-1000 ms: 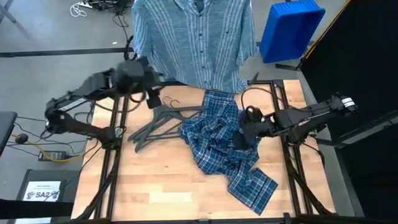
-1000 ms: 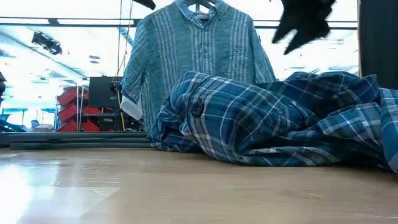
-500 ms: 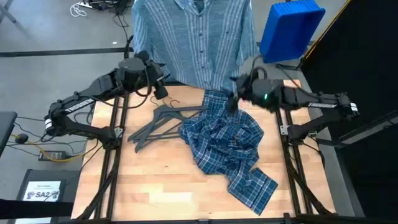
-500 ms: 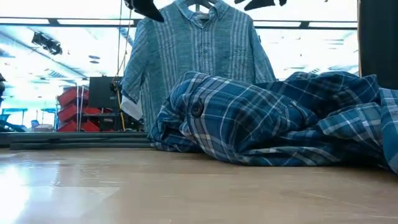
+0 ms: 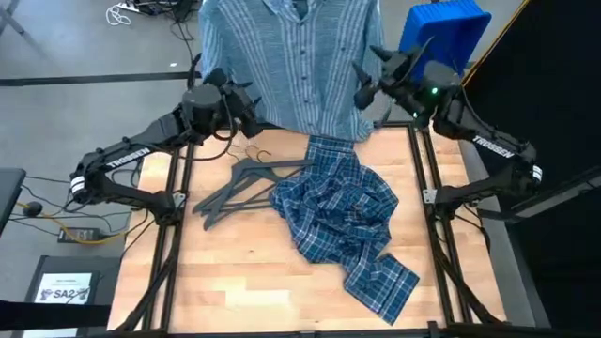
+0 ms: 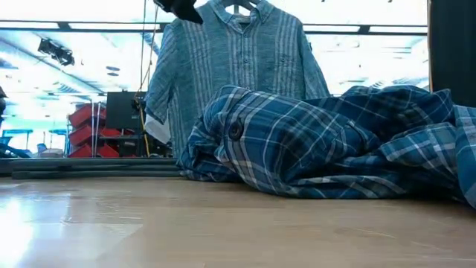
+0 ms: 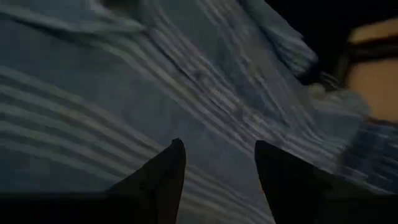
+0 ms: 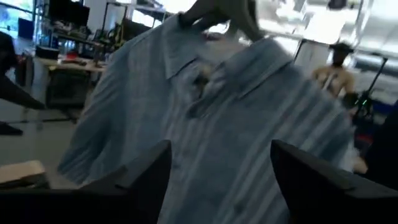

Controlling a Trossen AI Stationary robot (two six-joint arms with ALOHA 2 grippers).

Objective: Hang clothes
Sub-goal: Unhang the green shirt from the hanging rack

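Note:
The light blue-grey striped shirt [image 5: 291, 61] hangs on a hanger [image 8: 219, 14] beyond the table's far edge. The darker blue plaid shirt [image 5: 343, 221] lies crumpled on the table's middle and right. My left gripper [image 5: 249, 105] is raised at the striped shirt's left side, open, with the striped cloth [image 7: 124, 93] filling its wrist view. My right gripper [image 5: 362, 86] is raised at the shirt's right side, open, facing the shirt's collar and front [image 8: 211, 118] from a short way off. My left gripper stands open close against the striped shirt's left side [image 7: 214, 134]. Whether its fingers touch the cloth, I cannot tell.
Dark grey hangers [image 5: 239, 188] lie on the table left of the plaid shirt. A blue bin [image 5: 437, 42] stands beyond the far right corner. Bare wood shows at the near left [image 5: 235, 272]. A person [image 8: 339, 68] is in the room behind.
My right gripper has risen off the plaid shirt and swung toward the far edge, up to the striped shirt's right side. My left gripper has moved right and toward the far edge, up to the striped shirt's left side. The plaid shirt has stayed in its heap.

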